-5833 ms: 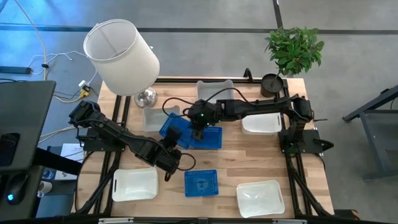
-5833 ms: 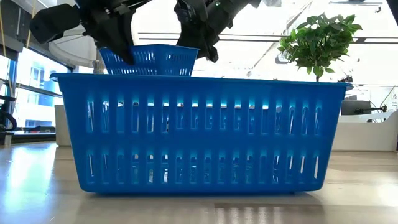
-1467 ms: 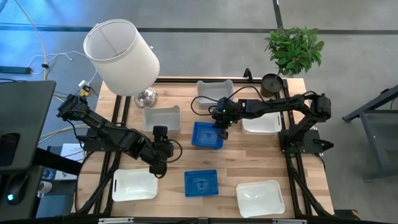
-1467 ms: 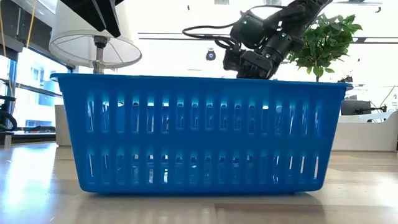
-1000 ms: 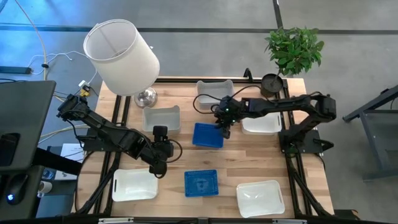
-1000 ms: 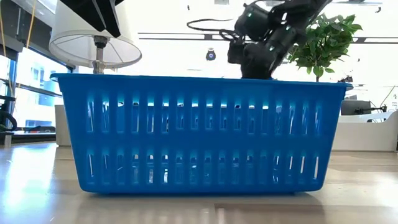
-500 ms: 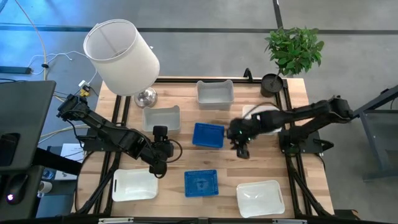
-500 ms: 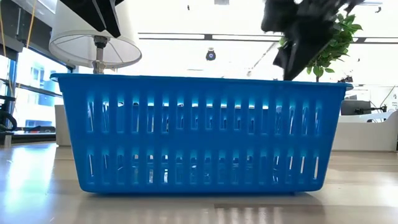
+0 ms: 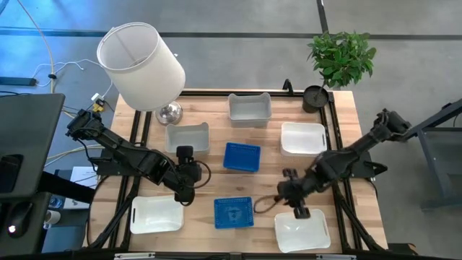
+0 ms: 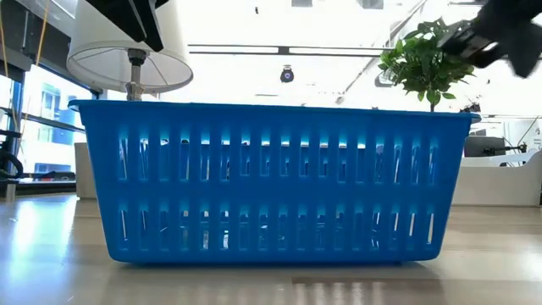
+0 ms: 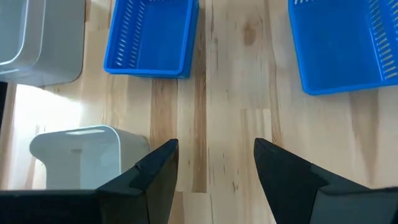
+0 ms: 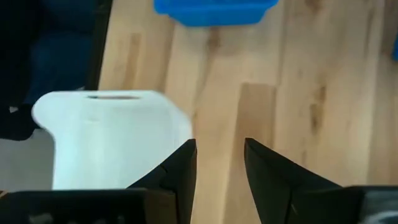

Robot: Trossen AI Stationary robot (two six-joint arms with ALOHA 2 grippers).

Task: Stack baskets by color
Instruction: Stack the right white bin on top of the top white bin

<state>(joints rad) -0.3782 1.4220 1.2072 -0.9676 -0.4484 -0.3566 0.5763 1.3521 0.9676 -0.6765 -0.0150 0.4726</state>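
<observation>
Two blue baskets show in the high view: one at the table's middle (image 9: 241,156) and one near the front edge (image 9: 234,212), which fills the low view (image 10: 271,182). White baskets rest at front left (image 9: 156,214), front right (image 9: 302,230) and right (image 9: 303,139). Two grey baskets (image 9: 187,137) (image 9: 250,108) sit farther back. My right gripper (image 9: 296,208) (image 12: 221,143) hangs open above bare wood between the front blue and front-right white baskets. My left gripper (image 9: 186,191) (image 11: 216,144) stands open and empty, left of the front blue basket.
A big white lampshade (image 9: 141,65) on a chrome foot overhangs the far left corner. A black pot (image 9: 315,97) with a green plant stands at the far right corner. Bare wood (image 9: 267,184) lies between the middle blue basket and the front row.
My right gripper has swung from the right side of the middle blue basket toward the table's near edge and a little right, sinking slightly and rolling its wrist. It now hangs by the front-right white basket. The blue basket has stayed in place.
</observation>
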